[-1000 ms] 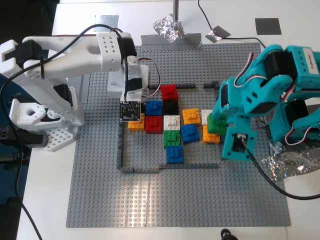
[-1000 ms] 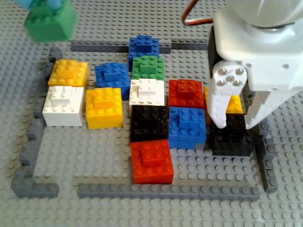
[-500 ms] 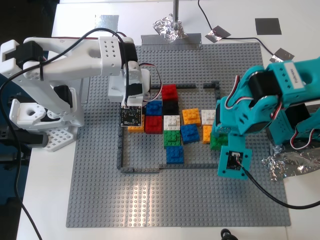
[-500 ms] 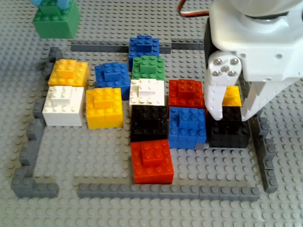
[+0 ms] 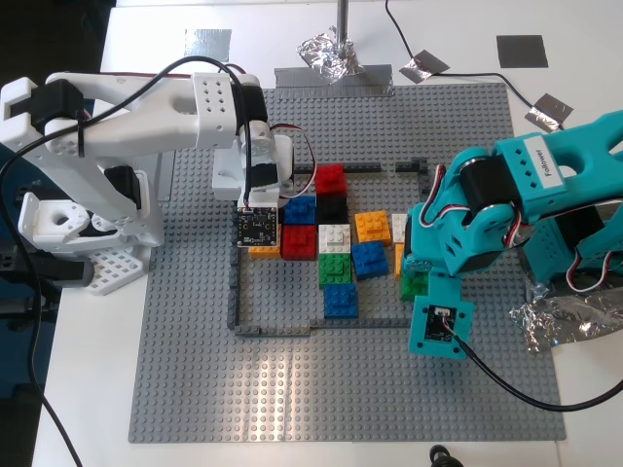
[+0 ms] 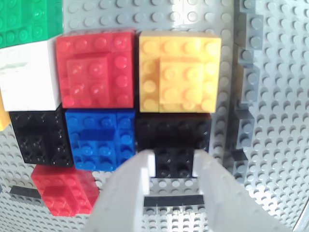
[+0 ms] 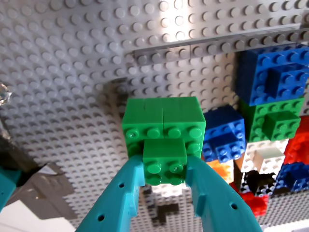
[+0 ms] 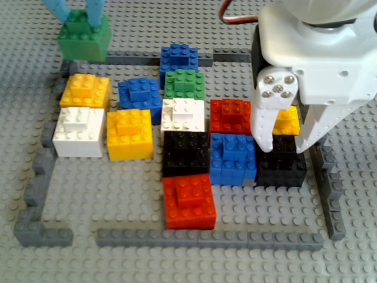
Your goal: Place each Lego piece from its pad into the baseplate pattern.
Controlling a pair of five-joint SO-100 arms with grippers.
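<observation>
My first gripper [image 7: 164, 191] is clamped on the green brick [image 7: 163, 131], held over the border [image 8: 147, 58] of the pattern on the baseplate [image 5: 195, 389]. My second gripper [image 6: 174, 166] pinches the top of the black brick [image 6: 173, 142], which sits in the pattern beside a blue brick [image 6: 100, 140].

Bright, even overhead lighting; glare patch noted on the baseplate [image 5: 292, 375] studs; shadows soft; wrist views slightly soft near the lens.
</observation>
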